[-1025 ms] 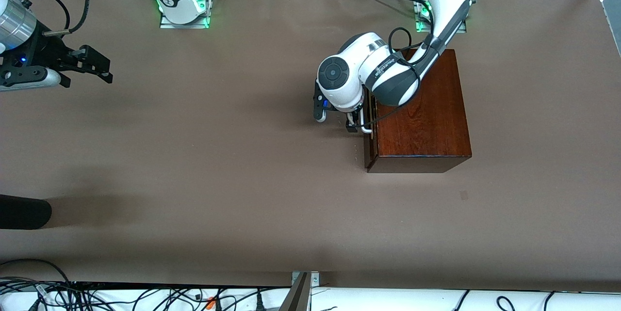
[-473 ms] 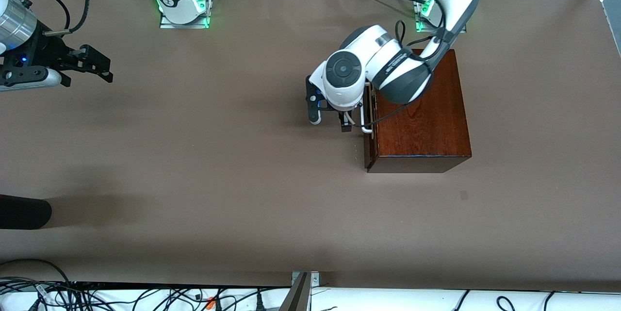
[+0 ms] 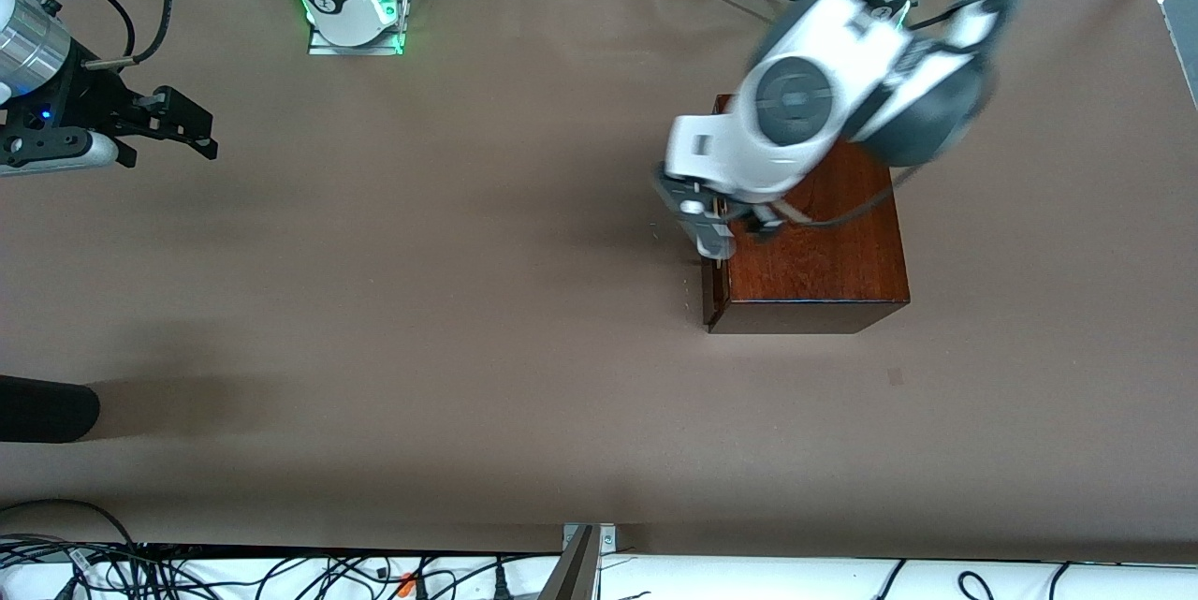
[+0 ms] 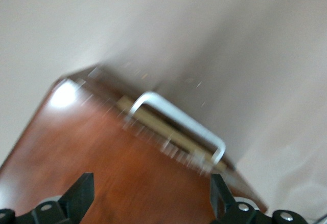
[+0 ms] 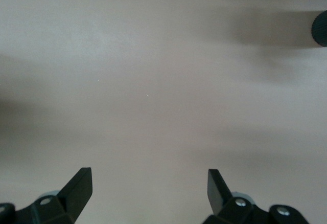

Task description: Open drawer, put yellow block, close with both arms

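Observation:
The dark mahogany box (image 3: pixel 814 235) stands toward the left arm's end of the table. The drawer (image 3: pixel 715 286) faces the right arm's end and is pulled out only a sliver. In the left wrist view its white handle (image 4: pixel 176 121) shows free, with a narrow pale strip between the drawer front and the box. My left gripper (image 3: pixel 749 227) is open and empty, up over the box top by its drawer edge (image 4: pixel 150 183). My right gripper (image 3: pixel 192 125) is open and empty, and waits over bare table (image 5: pixel 148 180) at the right arm's end. The yellow block is out of view.
A black rounded object (image 3: pixel 47 408) lies at the table's edge at the right arm's end, nearer to the front camera; it also shows in the right wrist view (image 5: pixel 321 28). Brown table (image 3: pixel 421 300) spreads between the arms. Cables run along the front edge.
My left gripper has left the drawer handle and risen, swinging over the box top. The drawer and the right arm have not moved.

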Tool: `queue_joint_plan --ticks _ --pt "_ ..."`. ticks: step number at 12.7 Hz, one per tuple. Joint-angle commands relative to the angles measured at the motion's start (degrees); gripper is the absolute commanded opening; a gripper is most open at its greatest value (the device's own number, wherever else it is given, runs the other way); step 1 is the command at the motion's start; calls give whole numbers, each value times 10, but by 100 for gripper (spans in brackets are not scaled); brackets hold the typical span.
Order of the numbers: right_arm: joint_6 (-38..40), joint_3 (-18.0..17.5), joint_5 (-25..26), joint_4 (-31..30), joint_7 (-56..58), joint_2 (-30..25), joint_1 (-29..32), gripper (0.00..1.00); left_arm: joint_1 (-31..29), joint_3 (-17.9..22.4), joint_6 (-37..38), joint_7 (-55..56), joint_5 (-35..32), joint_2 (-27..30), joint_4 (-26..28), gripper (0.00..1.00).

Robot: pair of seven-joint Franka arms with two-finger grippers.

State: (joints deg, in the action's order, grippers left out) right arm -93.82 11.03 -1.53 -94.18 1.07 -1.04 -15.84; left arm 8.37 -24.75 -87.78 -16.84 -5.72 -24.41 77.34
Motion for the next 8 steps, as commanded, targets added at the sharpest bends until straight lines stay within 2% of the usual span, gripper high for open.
queue_joint_plan --ticks 1,3,4,5,6,8 --pt "8 0 -9 4 -5 -3 3 100 -61 14 52 20 2 33 -5 100" --pt "8 0 -9 4 -5 -3 3 100 -123 22 68 16 -5 48 -11 100" --pt "8 0 -9 4 -5 -3 3 100 -127 40 66 22 -7 73 -8 100" --pt "8 0 -9 4 -5 -3 3 100 -121 84 54 24 3 88 -2 100" --pt "8 0 -9 4 -5 -3 3 100 -108 123 7 26 18 106 16 100" --pt "8 0 -10 4 -5 -4 3 100 -91 207 -16 57 82 144 66 100"
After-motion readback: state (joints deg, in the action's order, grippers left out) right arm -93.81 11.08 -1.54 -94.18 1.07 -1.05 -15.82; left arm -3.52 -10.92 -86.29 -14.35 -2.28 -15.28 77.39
